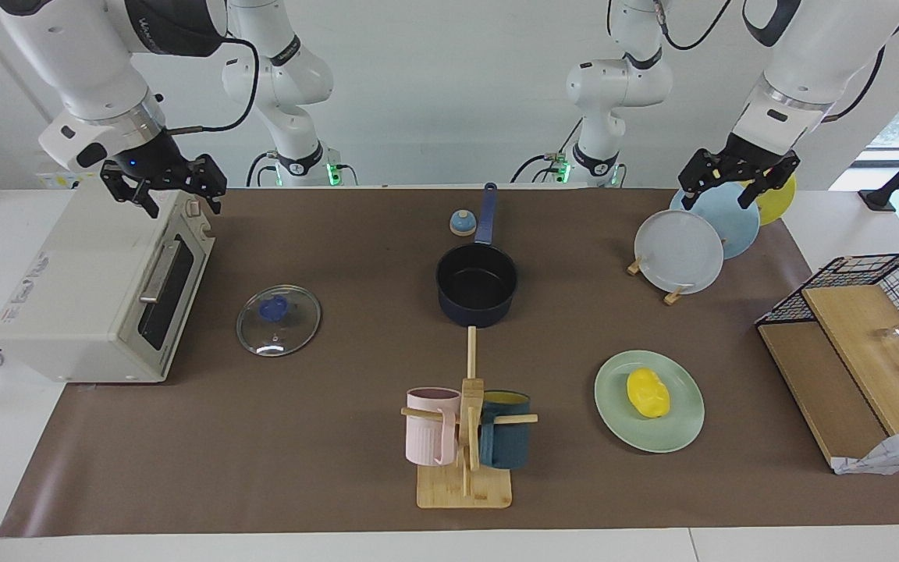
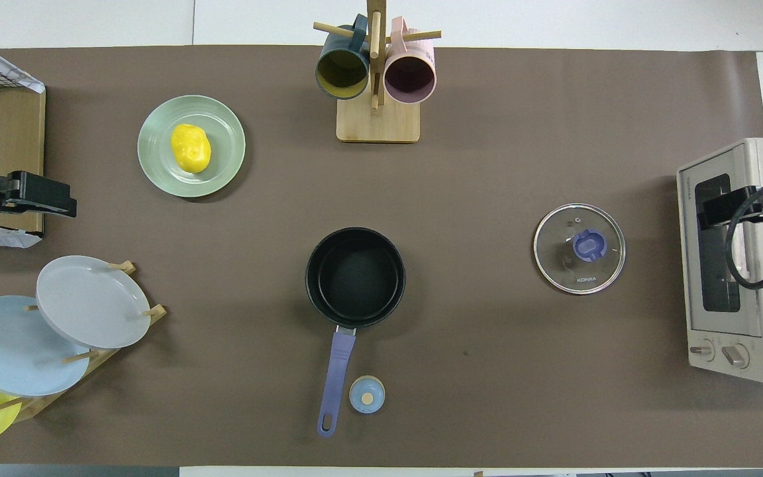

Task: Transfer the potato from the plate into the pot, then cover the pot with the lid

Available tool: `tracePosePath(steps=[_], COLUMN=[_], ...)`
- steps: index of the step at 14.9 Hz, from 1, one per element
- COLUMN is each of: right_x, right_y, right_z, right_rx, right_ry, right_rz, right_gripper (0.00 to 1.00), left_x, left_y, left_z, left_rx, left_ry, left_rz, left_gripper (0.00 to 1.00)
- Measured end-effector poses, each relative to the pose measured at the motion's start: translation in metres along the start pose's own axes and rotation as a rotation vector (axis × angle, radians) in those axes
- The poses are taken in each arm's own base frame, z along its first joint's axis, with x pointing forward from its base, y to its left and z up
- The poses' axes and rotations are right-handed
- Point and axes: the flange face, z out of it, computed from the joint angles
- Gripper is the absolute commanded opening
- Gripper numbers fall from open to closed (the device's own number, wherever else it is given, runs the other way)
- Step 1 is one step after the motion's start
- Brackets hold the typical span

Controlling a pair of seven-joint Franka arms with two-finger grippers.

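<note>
1. The potato (image 1: 648,393) is lying on the mint-green plate (image 1: 613,417), at the plate's centre in the overhead view. Nothing is touching it, so the first step is not yet begun.
2. The pot (image 1: 477,285) is standing open and empty at the middle of the table, with its blue handle pointing to 6 o'clock in the overhead view, toward the robots. I judge this is leaving the mouth free for the potato.
3. The glass lid (image 1: 278,320) is lying flat, knob up, at 3 o'clock of the pot in the overhead view, just beside the toaster oven (image 1: 90,289).
4. The left gripper (image 1: 740,176) is hanging with open jaws, empty, near the plate rack (image 1: 672,295). It is the arm at the potato's end of the table.
5. The right gripper (image 1: 172,187) is waiting over the toaster oven, jaws open and empty, close to the lid's end.
</note>
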Motion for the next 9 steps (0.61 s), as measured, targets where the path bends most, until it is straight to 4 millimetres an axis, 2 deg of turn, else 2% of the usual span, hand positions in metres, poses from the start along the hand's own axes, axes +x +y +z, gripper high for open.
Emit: tracePosePath(steps=[2,4,6,9], right_x=[0.000,0.000,0.000,0.001], right_y=[0.000,0.000,-0.002,-0.011], right_z=[0.000,0.000,0.001,0.003], right_rx=[0.000,0.000,0.000,0.006], right_ry=[0.000,0.000,-0.004,-0.007], right_rz=[0.000,0.000,-0.003,-0.019], right_gripper=[1.00,1.00,1.00,1.00], left_x=[0.007,0.024,0.049,0.104], left_y=[0.000,0.001,0.003,0.014], left_z=[0.007,0.029,0.064,0.129], left_rx=[-0.001,-0.004,-0.007,-0.021], left_ry=[0.005,0.001,-0.011,-0.006], left_rz=[0.000,0.000,0.001,0.015], left_gripper=[1.00,1.00,1.00,1.00])
